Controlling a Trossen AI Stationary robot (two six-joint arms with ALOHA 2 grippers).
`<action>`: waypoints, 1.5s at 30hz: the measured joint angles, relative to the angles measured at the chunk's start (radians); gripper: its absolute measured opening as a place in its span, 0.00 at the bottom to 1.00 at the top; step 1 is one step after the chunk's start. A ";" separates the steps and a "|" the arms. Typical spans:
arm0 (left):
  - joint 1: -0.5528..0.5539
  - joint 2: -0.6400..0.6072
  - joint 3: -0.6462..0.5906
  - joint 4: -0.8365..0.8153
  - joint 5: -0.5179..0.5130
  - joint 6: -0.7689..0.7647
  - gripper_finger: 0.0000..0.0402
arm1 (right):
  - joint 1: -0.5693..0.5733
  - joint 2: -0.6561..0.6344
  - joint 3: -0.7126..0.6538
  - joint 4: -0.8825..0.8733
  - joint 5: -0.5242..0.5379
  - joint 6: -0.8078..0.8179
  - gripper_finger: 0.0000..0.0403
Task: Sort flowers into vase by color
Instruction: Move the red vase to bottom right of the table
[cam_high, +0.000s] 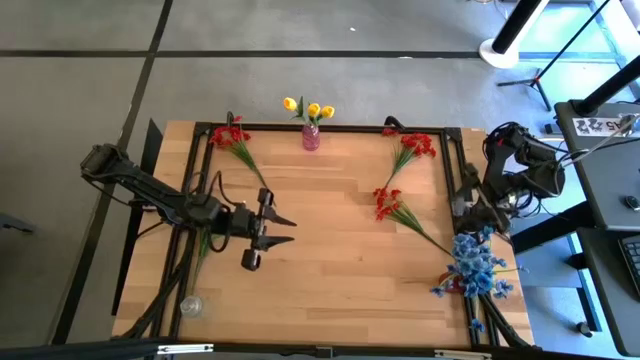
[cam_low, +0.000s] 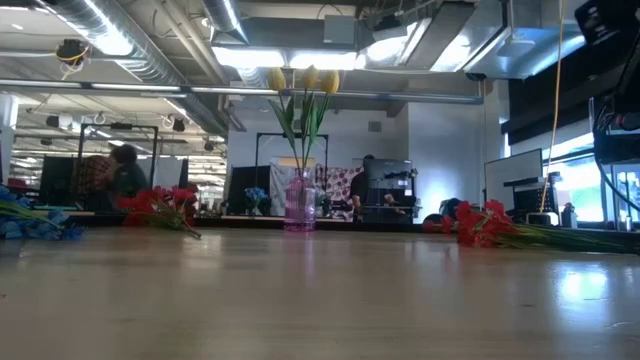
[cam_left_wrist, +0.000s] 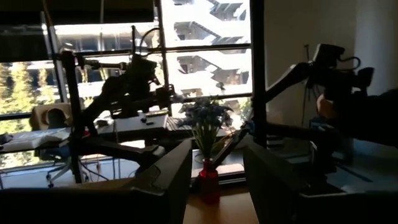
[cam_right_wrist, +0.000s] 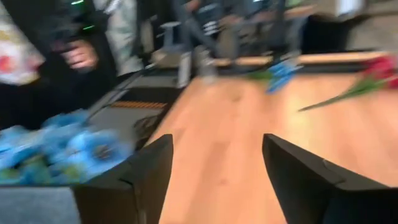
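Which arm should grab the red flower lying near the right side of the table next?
Right, probably. The right gripper stands open at the table's right edge, close to that red flower and its stem. The left gripper is open too, but sits across the table.

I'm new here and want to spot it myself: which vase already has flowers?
Look to the table's far edge, midway along. There stands a small pink vase holding yellow tulips. A red vase at the table's right side holds blue flowers too; the red flowers lie flat on the wood.
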 joint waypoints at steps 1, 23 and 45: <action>0.000 0.001 0.000 0.000 0.024 0.011 0.35 | 0.000 0.000 0.000 0.000 0.047 -0.001 0.63; 0.165 0.250 0.000 0.284 0.339 0.182 0.35 | -0.042 0.331 -0.016 0.054 0.337 0.166 0.62; 0.171 0.249 0.000 0.252 0.327 0.007 0.35 | -1.128 0.595 0.127 0.225 -0.390 -0.196 0.62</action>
